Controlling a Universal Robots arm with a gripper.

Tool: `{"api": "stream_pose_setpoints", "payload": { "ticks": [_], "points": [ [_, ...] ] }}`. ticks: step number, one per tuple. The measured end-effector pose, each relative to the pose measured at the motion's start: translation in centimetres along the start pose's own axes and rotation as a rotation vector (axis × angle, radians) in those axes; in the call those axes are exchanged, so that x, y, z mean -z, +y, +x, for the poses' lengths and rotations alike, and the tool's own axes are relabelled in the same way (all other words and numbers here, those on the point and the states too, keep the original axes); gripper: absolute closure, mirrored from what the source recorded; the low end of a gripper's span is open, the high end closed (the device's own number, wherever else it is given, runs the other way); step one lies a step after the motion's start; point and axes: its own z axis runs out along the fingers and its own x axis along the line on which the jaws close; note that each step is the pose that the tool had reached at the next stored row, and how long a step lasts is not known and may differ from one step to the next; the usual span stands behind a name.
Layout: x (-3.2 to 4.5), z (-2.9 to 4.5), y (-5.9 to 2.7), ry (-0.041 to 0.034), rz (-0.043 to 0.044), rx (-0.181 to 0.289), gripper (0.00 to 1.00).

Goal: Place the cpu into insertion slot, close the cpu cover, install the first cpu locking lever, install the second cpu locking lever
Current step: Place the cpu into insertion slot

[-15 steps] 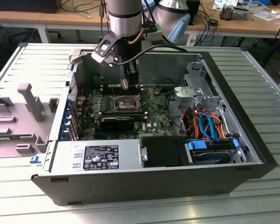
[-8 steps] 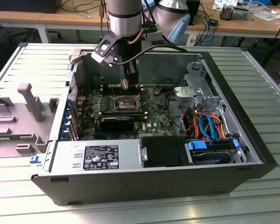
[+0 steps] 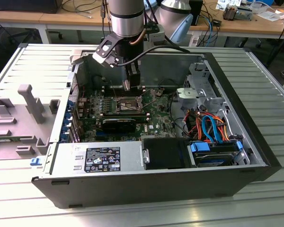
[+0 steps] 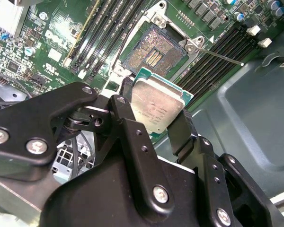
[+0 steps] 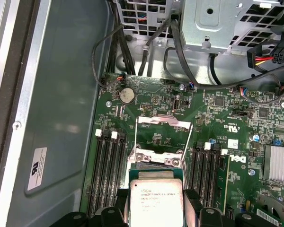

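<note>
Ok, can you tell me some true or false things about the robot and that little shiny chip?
1. The gripper is holding the cpu. True.
2. The cpu is sitting in the insertion slot. False: the slot is empty, and the gripper holds the cpu apart from it.
3. The cpu cover is shut over the slot. False: it is swung open.
4. The computer case lies on its side with its inside showing. True.

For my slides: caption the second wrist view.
Black hand grips the square silver-topped cpu near the uncovered dark square insertion slot.
</note>
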Motion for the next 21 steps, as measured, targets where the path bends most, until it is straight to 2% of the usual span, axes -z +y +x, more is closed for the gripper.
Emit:
{"api": "stream_pose_setpoints", "payload": {
  "ticks": [21],
  "points": [
    [-0.03, 0.00, 0.00, -0.0014, -0.0003, -0.015, 0.45]
  ]
}}
